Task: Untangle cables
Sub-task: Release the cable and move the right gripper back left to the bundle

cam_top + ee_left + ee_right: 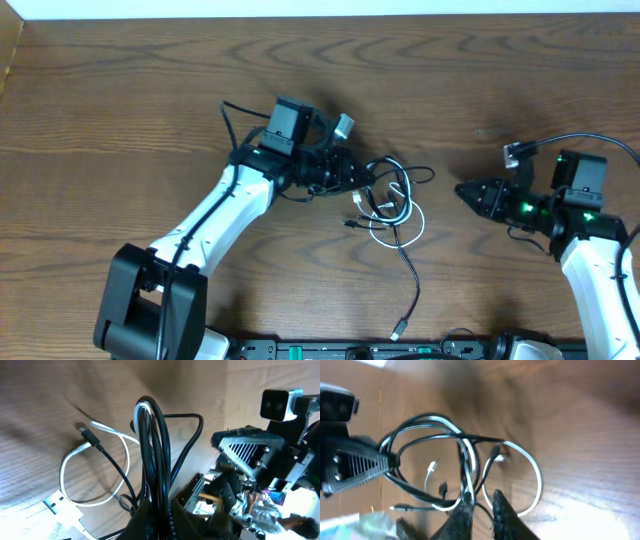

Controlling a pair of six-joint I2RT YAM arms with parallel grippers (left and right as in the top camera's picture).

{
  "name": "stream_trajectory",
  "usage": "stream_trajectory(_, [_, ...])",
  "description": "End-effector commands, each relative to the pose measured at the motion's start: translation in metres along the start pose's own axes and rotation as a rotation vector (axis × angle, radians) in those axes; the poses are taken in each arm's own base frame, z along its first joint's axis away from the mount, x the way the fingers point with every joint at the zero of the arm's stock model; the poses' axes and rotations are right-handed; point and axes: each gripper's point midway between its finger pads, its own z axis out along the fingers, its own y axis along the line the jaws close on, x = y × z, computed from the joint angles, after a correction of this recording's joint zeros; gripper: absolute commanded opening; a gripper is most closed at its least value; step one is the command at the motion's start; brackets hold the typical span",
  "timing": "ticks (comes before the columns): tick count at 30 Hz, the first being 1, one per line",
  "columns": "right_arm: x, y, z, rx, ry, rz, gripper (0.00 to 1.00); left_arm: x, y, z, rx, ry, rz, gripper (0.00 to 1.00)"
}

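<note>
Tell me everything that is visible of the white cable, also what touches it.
The white cable is a thin, smooth cord, plastic by its look. It hangs in loose loops over the wooden table, crossing the black cable several times. One stretch rises beside black strands into the shut left pincer. One end, in the left wrist view, carries a flat white plug with a blue insert.

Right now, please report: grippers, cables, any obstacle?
Left gripper shut on cables. Right gripper nearly shut, empty, short of them. Black and white tangled together. Nothing seen in the way.
</note>
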Motion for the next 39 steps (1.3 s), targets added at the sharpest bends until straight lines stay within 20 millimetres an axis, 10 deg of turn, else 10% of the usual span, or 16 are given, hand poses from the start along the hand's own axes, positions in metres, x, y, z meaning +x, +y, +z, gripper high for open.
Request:
stream_trajectory(1, [0.010, 0.012, 0.004, -0.032, 0.045, -0.102, 0.20, 0.003, 0.005, 0.005, -0.027, 0.004, -0.012, 0.07])
stream_trajectory(11, [0.038, 0.037, 0.022, -0.077, 0.153, -0.260, 0.26, -0.004, 0.007, 0.005, -0.046, -0.029, 0.008, 0.07])
stream_trajectory(23, [0.026, 0.011, 0.033, 0.155, 0.099, -0.282, 0.22, -0.002, -0.028, 0.004, 0.128, 0.014, 0.107, 0.07])
stream_trajectory(39, [0.036, 0.014, 0.039, 0.180, 0.122, -0.224, 0.18, -0.004, -0.026, 0.004, 0.119, 0.006, 0.092, 0.08])
